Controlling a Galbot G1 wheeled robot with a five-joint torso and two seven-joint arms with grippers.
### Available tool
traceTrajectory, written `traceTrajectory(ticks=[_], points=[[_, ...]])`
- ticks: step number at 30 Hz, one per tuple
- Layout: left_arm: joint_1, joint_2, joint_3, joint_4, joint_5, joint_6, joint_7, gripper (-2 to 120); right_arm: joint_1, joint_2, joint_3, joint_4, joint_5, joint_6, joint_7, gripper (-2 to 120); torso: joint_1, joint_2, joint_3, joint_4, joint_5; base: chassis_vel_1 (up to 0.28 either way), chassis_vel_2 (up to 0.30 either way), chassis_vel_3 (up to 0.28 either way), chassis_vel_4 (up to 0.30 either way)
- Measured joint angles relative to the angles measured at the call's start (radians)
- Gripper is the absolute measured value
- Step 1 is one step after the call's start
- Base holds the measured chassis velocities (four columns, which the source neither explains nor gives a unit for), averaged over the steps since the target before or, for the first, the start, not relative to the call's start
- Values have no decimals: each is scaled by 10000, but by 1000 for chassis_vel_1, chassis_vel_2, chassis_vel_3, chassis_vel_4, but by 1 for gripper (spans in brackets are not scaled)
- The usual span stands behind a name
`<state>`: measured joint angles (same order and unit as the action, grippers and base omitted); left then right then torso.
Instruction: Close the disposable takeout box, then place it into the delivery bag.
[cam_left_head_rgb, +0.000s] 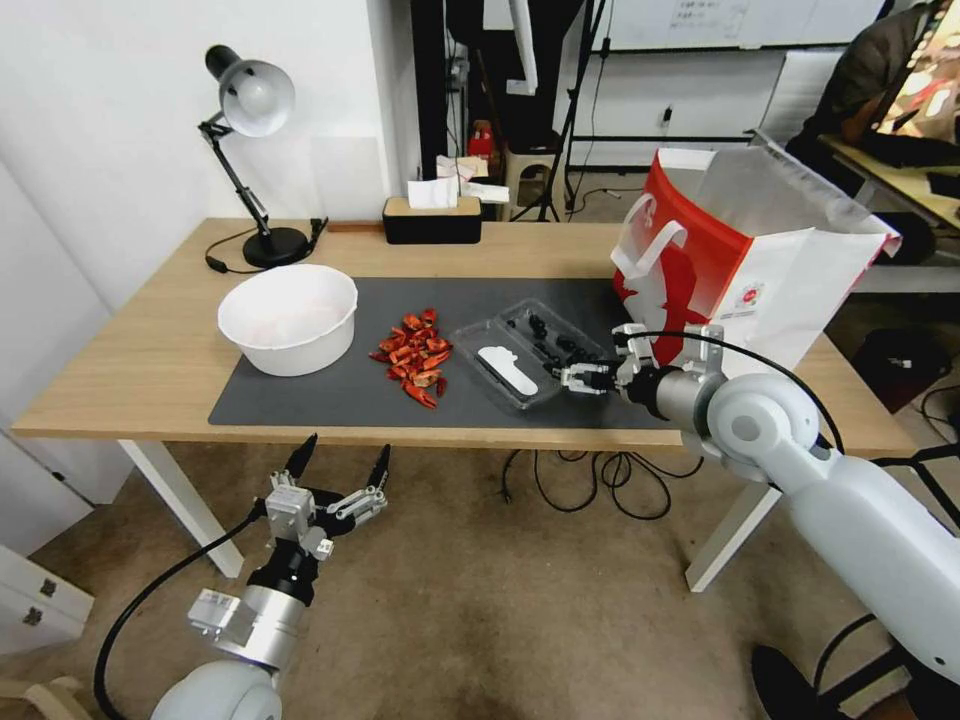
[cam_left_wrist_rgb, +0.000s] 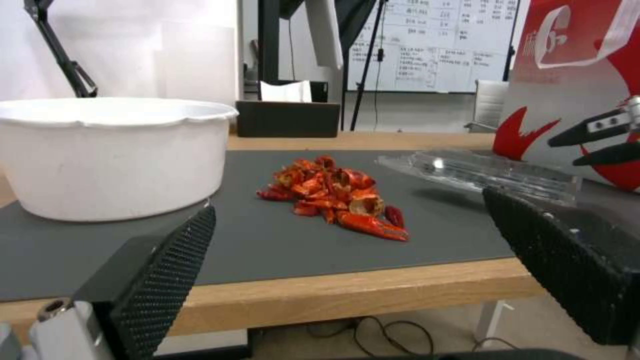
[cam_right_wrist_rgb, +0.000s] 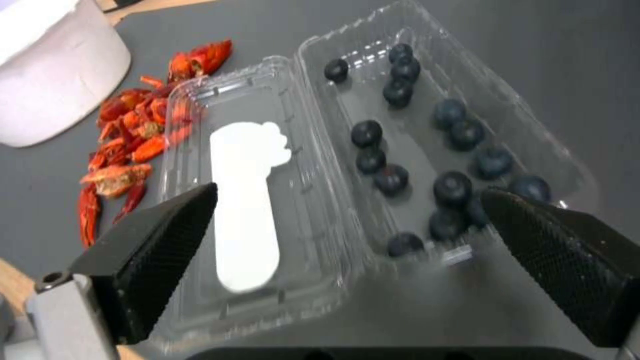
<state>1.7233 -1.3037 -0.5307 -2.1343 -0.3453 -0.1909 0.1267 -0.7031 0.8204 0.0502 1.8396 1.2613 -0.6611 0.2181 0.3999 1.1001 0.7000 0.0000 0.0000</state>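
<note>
Parked below the desk's front edge, the left claw gapes empty; right claw, wide open, holding nothing, nears the takeout box lying unclosed beside the delivery bag; closing and bagging remain.

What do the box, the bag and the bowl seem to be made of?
The box: thin clear plastic, glossy; the berries and mat show through it. The bag: probably stiff paper with a smooth printed surface; its panels stand by themselves with sharp folds. The bowl: matte white, perhaps plastic or foam; the look leaves this open.
</note>
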Motion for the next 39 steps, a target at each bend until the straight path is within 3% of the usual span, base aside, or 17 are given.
traceTrajectory(ticks=[10,14,39], points=[[-17,-35,-80,80,7,-53,-4,100,1050,420,-890,-499,864,-268,643,100,0,-1,0,0,-2,0,0,0,0],[-36,-53,-78,132,6,-54,-5,100,1326,618,-1004,-616,1710,-345,1507,100,1,-2,0,1,-3,0,0,0,0],[-71,-142,-53,221,12,-76,-12,100,1751,1028,-1533,-650,3073,-537,2782,100,1,-1,0,1,0,0,0,0,0]])
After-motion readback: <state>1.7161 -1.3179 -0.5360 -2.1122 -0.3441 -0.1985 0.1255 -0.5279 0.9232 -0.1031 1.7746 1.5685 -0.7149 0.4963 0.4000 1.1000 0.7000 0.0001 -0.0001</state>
